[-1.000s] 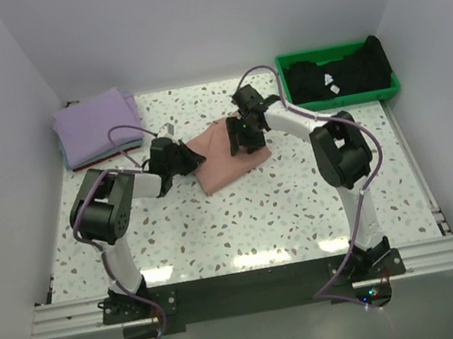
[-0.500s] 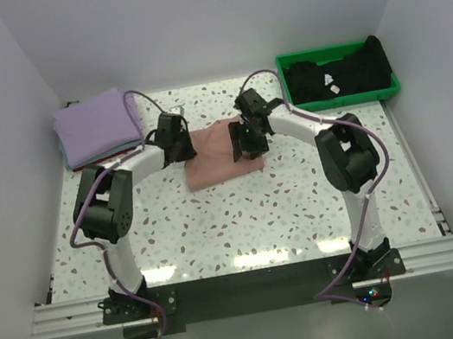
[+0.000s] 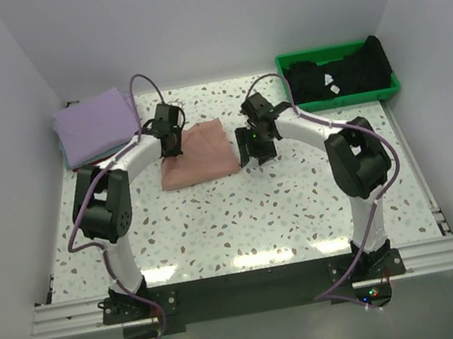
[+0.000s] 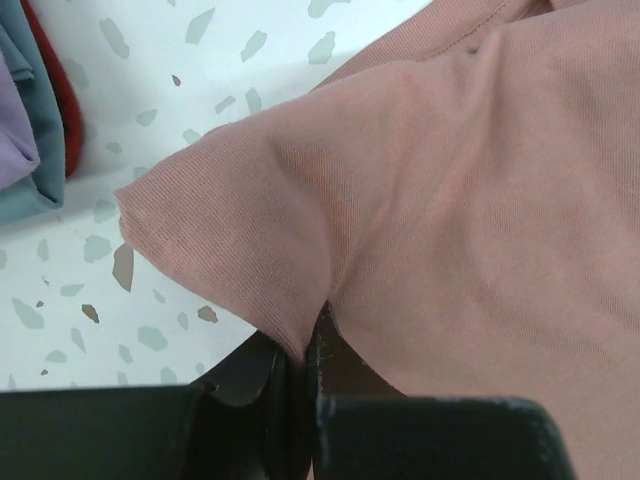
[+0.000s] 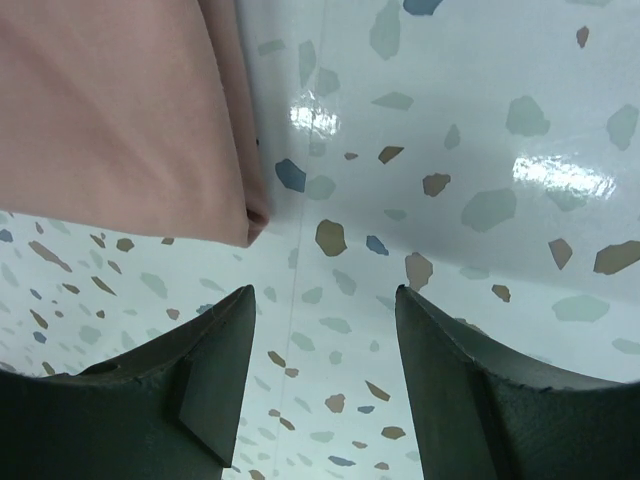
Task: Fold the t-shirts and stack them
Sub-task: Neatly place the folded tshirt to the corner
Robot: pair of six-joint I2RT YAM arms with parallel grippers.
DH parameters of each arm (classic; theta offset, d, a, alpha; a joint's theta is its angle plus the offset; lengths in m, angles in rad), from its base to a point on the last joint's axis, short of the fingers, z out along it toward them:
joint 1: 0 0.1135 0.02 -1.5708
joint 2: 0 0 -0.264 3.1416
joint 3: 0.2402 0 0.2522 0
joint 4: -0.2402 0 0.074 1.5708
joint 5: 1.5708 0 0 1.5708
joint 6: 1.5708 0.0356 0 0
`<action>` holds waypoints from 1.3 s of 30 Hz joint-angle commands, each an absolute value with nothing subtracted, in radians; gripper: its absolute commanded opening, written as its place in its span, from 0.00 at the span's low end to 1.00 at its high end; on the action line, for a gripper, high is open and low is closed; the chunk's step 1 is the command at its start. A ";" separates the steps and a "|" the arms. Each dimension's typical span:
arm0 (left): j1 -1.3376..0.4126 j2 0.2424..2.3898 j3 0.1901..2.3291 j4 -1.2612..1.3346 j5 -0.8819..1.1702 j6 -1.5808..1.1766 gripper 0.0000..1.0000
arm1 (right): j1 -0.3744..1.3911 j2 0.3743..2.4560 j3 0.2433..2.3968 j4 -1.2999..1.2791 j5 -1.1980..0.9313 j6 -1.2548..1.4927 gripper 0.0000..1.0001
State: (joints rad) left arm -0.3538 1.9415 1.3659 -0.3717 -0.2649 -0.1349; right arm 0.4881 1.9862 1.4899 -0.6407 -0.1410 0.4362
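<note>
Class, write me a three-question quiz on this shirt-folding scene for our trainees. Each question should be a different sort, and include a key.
1. Fill in: the green tray holds ____ shirts.
2. True or false: the left tool is shut on the salmon-pink shirt.
3. The right tool is: A) shut on a shirt B) open over the table C) inside the tray.

Key
1. black shirts
2. True
3. B
</note>
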 commanded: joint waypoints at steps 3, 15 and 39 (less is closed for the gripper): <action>-0.348 1.887 1.375 -0.394 -0.175 -0.144 0.00 | 0.486 1.908 1.459 -0.658 -0.127 0.434 0.61; -0.353 1.714 1.102 -0.298 0.046 -0.287 0.00 | 0.532 1.801 1.519 -0.678 -0.137 0.445 0.62; -0.353 1.566 0.919 -0.245 0.069 -0.436 0.64 | 0.612 2.138 1.552 -0.423 -0.278 0.526 0.62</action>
